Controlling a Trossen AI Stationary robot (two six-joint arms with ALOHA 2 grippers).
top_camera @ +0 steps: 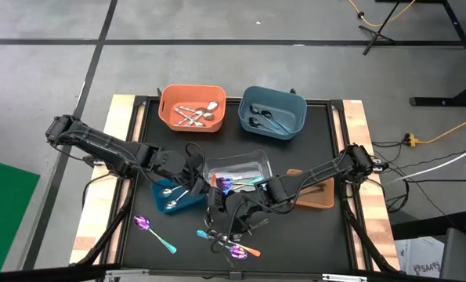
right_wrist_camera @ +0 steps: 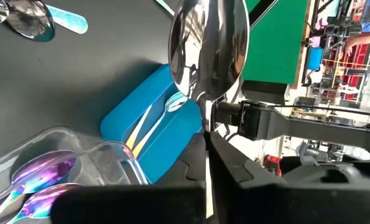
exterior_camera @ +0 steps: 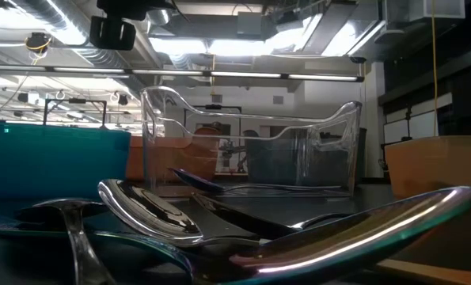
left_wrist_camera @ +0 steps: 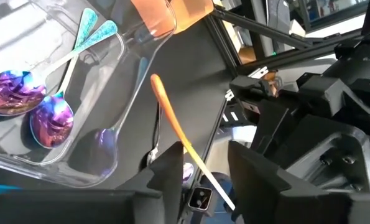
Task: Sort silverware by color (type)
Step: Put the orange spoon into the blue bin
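We found both arms reaching in over the middle of the tabletop (top_camera: 139, 235), close to each other beside the clear bin (top_camera: 236, 166). The right gripper (right_wrist_camera: 207, 134) had its fingers pressed together on the neck of an orange-handled silver spoon (right_wrist_camera: 208, 43), whose bowl stuck straight out ahead of the fingertips, its long axis in line with the gripper. The left gripper (left_wrist_camera: 204, 167) stood spread, and that spoon's orange handle (left_wrist_camera: 172, 121) ran lengthwise through the gap between its fingers, held up in the air by the right gripper; we could not tell whether the fingers touched it. So the right arm was already holding that piece, and we judged the left one needed only to close across the handle. Iridescent spoons (left_wrist_camera: 29, 102) already lay in the clear bin, and more silverware (top_camera: 229, 239) waited loose at the near edge.
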